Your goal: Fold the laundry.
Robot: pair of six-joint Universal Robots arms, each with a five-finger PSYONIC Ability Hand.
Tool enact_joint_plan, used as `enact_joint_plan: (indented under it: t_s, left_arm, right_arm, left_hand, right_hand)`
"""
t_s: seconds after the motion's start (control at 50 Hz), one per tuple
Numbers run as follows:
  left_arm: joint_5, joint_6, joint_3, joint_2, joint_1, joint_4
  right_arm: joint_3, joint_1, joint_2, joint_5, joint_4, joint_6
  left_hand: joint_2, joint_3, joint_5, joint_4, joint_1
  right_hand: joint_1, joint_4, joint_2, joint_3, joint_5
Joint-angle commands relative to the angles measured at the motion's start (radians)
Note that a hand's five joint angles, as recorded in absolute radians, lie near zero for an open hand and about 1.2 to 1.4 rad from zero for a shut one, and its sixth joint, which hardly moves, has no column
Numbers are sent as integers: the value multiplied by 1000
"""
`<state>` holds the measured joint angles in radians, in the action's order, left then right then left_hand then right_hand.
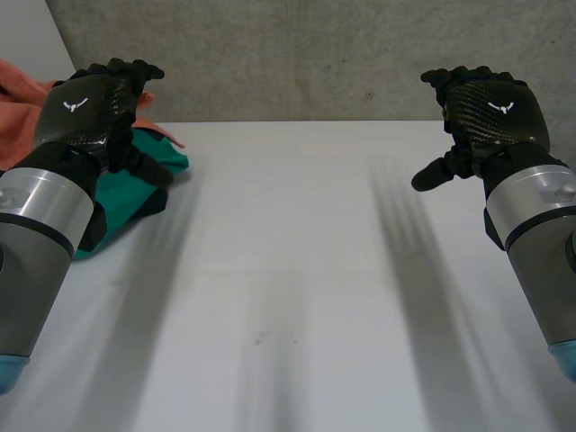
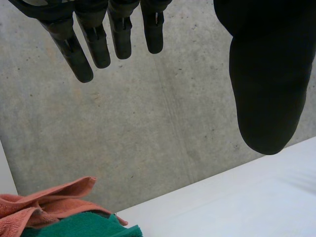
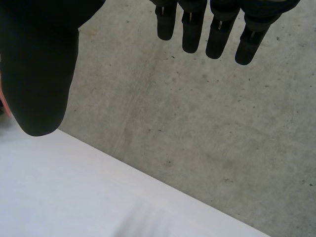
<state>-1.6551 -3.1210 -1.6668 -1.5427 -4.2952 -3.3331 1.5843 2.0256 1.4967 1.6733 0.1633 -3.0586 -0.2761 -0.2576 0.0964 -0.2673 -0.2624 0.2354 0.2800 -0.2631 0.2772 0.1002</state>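
Note:
A heap of laundry lies at the far left of the white table [image 1: 288, 270]: a green cloth [image 1: 144, 184] with a salmon-pink cloth [image 1: 22, 85] behind it. My left hand [image 1: 94, 103] hovers above the green cloth, open, holding nothing. In the left wrist view its fingers [image 2: 98, 42] are straight, and the pink cloth [image 2: 44, 205] and green cloth [image 2: 84, 224] lie well below them. My right hand [image 1: 490, 108] hangs above the table's far right, open and empty, its fingers [image 3: 217, 29] straight and the thumb [image 3: 39, 69] apart.
A grey concrete wall [image 1: 306, 54] rises right behind the table's far edge. The white tabletop stretches between the two arms down to the near edge.

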Motion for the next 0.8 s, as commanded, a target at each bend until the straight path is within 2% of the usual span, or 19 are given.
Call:
enact_joint_plan:
  t_s: [0.02, 0.22, 0.32, 0.46, 0.62, 0.68, 0.76, 0.8]
  left_arm:
    - [0, 1, -1, 0, 2, 1]
    - [5, -13, 27, 1, 5, 10]
    - [31, -67, 131, -42, -23, 10]
    - [153, -302, 418, -348, -322, 50]
    - [206, -529, 674, -649, -429, 43]
    - [207, -567, 711, -703, -454, 32]
    - [230, -571, 725, -751, -466, -14]
    - [258, -573, 716, -760, -465, -37]
  right_arm:
    - [0, 2, 0, -1, -1, 0]
    - [-4, 2, 10, -6, -4, 1]
    - [-6, -1, 20, -7, -5, 3]
    - [-3, 4, 19, -20, -8, 3]
    - [8, 11, 19, -53, -8, 4]
    - [8, 13, 19, -56, -8, 4]
    - [9, 15, 16, -58, -8, 4]
    - [9, 15, 13, -58, -8, 6]
  left_hand:
    - [102, 83, -96, 93, 88]
    - [89, 71, -84, 80, 75]
    - [66, 47, -60, 57, 52]
    - [60, 41, -54, 51, 46]
    - [16, -3, -11, 7, 2]
    - [-14, -32, 19, -23, -27]
    - [-169, -188, 174, -178, -183]
    - [-368, -386, 373, -377, -382]
  right_hand:
    - [-61, -105, 89, -103, -100]
    - [-61, -105, 89, -103, -100]
    - [-61, -105, 89, -103, -100]
    - [-61, -105, 89, -103, -100]
    - [-61, -105, 89, -103, -100]
    - [-61, -105, 89, -103, -100]
    - [-61, -105, 89, -103, -100]
    - [-61, -105, 89, -103, -100]
